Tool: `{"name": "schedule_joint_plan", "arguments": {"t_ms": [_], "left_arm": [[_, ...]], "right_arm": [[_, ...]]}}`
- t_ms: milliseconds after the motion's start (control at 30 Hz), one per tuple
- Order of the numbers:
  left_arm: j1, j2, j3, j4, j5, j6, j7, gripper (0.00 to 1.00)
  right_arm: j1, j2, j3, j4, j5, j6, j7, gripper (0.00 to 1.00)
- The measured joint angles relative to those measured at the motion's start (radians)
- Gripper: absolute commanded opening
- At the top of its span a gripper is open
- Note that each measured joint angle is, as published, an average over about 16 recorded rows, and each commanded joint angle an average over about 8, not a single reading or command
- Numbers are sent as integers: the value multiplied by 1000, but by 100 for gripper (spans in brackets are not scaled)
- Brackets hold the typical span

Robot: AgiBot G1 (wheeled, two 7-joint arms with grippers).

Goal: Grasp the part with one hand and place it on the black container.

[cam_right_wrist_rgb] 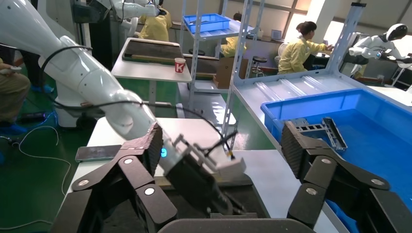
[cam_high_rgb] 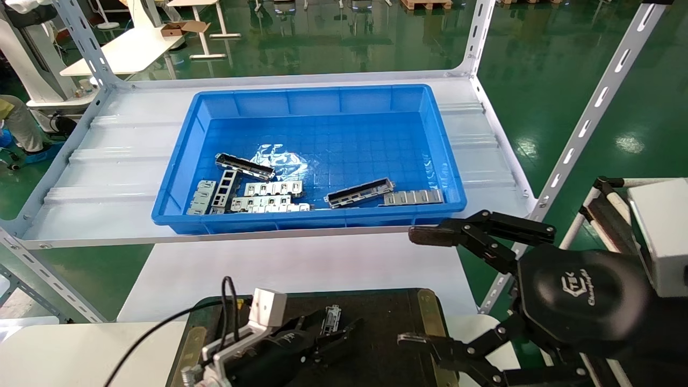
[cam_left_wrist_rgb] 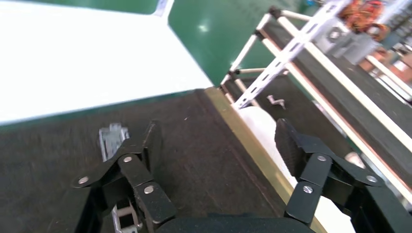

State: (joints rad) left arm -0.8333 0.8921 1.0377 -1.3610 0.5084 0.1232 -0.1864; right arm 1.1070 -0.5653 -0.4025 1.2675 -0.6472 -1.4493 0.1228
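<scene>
Over the black container [cam_high_rgb: 376,317], the left end effector [cam_high_rgb: 322,336] sits spread, the part already lying on the container; right end effector [cam_high_rgb: 430,287], at 3 o'clock, also spread. Next: retreat upward.

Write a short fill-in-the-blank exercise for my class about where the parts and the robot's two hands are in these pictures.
1. The blue bin sits on the ______ rack.
2. The left hand hangs over the ______ container.
3. A part lies on the container near the left hand's ______.
4. The right hand has its fingers ______.

Missing words: white; black; fingers; open
</scene>
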Motion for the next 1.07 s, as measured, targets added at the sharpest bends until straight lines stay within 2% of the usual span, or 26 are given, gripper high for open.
{"name": "schedule_joint_plan", "arguments": {"t_ms": [300,633,833,1067], "left_arm": [[71,-110,-129,6,16,246,130,100],[129,-232,-216,15,4,455,261,100],[146,-295,-248,18,-12,549,307,100],[154,-327,-265,19,-26,596,327,100]], "right_arm": [[0,0,0,0,0,0,0,100],[0,0,0,0,0,0,0,100],[0,0,0,0,0,0,0,100],[0,0,0,0,0,0,0,100]]}}
